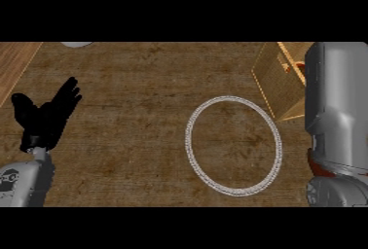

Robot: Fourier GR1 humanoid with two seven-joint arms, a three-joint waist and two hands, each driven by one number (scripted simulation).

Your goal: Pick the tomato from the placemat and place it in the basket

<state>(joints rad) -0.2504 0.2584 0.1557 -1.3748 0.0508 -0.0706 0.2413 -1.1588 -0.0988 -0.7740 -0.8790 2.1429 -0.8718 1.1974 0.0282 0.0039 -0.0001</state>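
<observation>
The placemat [189,141] is a brown oval with a pale beaded rim, lying right of the counter's middle with nothing on it. The wicker basket [277,85] stands at the upper right. A small red patch [289,66] shows inside it, right against my right forearm [334,107]; it may be the tomato, mostly hidden. That grey forearm runs up the right edge over the basket, and its hand does not show. My left hand [45,119] rests open at the left, fingers up.
A lighter wooden strip [14,68] runs along the far left. A pale rounded object [76,44] peeks in at the top left. Bare brown counter [137,97] lies between my left hand and the placemat.
</observation>
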